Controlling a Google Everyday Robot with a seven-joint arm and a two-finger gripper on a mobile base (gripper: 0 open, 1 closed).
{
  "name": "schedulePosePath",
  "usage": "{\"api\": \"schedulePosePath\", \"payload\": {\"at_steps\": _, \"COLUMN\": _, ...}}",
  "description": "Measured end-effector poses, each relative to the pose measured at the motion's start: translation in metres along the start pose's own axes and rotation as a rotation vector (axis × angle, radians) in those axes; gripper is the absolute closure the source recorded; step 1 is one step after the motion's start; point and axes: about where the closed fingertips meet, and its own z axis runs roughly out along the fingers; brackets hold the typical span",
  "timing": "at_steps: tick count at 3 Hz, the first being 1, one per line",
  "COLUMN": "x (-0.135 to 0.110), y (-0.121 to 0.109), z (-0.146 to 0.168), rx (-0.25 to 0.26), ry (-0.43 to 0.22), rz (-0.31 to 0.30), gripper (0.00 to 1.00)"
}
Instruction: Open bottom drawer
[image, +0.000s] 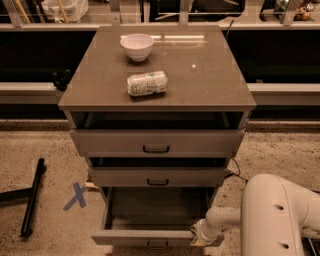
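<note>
The bottom drawer (125, 236) is the lowest of three grey-brown drawers and stands pulled far out, its dark inside showing. Its small black bar handle (157, 245) sits at the centre of its front, near the frame's lower edge. My gripper (197, 234) is at the end of the white arm (277, 215), against the right end of the bottom drawer's front, right of the handle. The middle drawer (158, 176) and the top drawer (156, 142) are each a little way out.
A white bowl (137, 46) and a lying can rest on the cabinet top (210, 75). A black bar (32, 197) and a blue X mark (76, 195) lie on the speckled floor at left. A cable (237, 172) runs at right.
</note>
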Motion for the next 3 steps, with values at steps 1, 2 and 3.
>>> {"api": "schedulePosePath", "payload": {"at_steps": 1, "x": 0.000, "y": 0.000, "z": 0.000, "rx": 0.000, "ry": 0.000, "rz": 0.000, "gripper": 0.36}}
{"api": "schedulePosePath", "payload": {"at_steps": 2, "x": 0.000, "y": 0.000, "z": 0.000, "rx": 0.000, "ry": 0.000, "rz": 0.000, "gripper": 0.12}}
{"api": "schedulePosePath", "payload": {"at_steps": 3, "x": 0.001, "y": 0.004, "z": -0.031, "rx": 0.026, "ry": -0.026, "rz": -0.010, "gripper": 0.00}}
